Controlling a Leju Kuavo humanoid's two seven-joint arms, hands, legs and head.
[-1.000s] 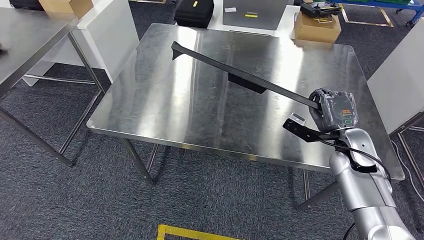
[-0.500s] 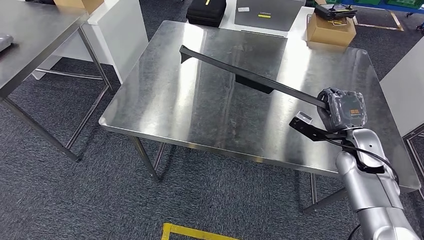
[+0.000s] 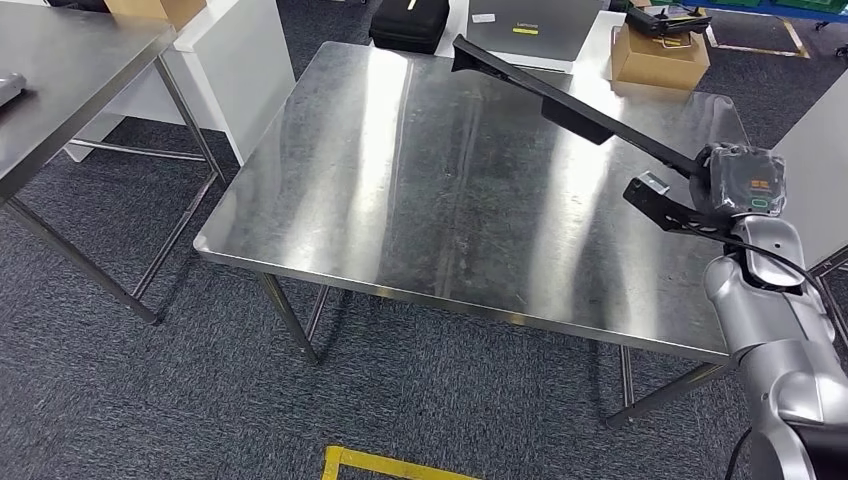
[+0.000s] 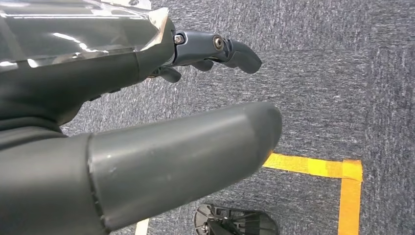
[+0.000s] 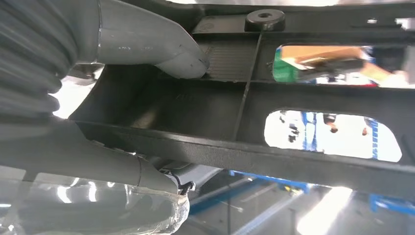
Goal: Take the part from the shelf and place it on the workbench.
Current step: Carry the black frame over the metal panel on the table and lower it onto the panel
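One long black plastic part [image 3: 570, 105], a narrow ribbed bar with a blocky lug partway along, is gripped at its near end by the right robot hand [image 3: 735, 185] and slants above the far right side of one of two brushed-steel worktops [image 3: 400, 190]. The left robot hand [image 4: 161, 122] hangs over grey carpet with fingers apart, holding nothing. Beyond the worktop sit one cardboard box [image 3: 658, 55] and one black case [image 3: 410, 22].
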